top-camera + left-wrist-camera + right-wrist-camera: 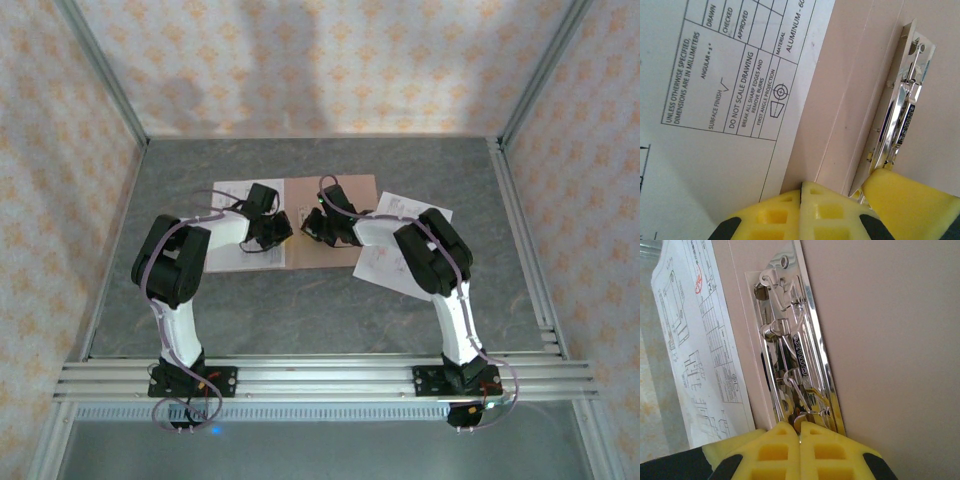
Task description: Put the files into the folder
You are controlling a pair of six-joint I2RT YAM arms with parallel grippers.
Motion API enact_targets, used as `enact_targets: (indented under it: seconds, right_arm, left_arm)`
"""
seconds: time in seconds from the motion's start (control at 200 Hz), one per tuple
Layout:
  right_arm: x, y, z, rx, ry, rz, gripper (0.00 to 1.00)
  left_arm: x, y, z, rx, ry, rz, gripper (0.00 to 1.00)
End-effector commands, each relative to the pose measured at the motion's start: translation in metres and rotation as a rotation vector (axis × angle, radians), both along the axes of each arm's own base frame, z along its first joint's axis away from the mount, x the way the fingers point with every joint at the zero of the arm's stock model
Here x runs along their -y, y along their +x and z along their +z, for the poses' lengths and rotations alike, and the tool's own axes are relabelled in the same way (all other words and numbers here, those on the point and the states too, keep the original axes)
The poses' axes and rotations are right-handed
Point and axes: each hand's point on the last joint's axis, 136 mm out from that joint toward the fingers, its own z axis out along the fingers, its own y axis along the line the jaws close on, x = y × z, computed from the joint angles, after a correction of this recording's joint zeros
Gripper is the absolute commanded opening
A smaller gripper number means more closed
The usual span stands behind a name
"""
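The pinkish-brown folder [355, 192] lies open and flat mid-table, with a chrome clip [790, 340] along its spine. One white printed file [232, 195] lies on its left half, its title block close up in the left wrist view [715, 75]. A second file [402, 208] lies on the table to the folder's right. My left gripper [800, 192] is shut, its tips on the folder [840, 75] next to the sheet's edge. My right gripper [800, 427] is shut, its tips against the clip's near end. Its yellow finger [910, 200] appears beside the clip [905, 105].
Both arms reach in over the grey table [300, 300] and the two grippers [283, 228] [310, 228] sit close together at the folder's spine. Aluminium frame posts and patterned walls enclose the table. A rail [320, 375] runs along the near edge.
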Motion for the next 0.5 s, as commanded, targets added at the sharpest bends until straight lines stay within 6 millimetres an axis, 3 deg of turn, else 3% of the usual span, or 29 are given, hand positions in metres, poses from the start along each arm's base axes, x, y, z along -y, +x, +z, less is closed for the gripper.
enact_targets:
  seconds: [0.0, 0.305, 0.495]
  right_arm:
    - [0.035, -0.037, -0.074, -0.186, -0.204, -0.038, 0.00]
    - [0.077, -0.055, -0.089, -0.262, -0.561, 0.078, 0.00]
    - [0.095, -0.065, -0.098, -0.305, -0.697, 0.129, 0.00]
  left_arm:
    - [-0.051, -0.095, -0.084, -0.393, 0.242, 0.015, 0.00]
    - [-0.056, -0.092, -0.080, -0.383, 0.248, 0.043, 0.00]
    - [-0.056, -0.090, -0.079, -0.380, 0.242, 0.051, 0.00]
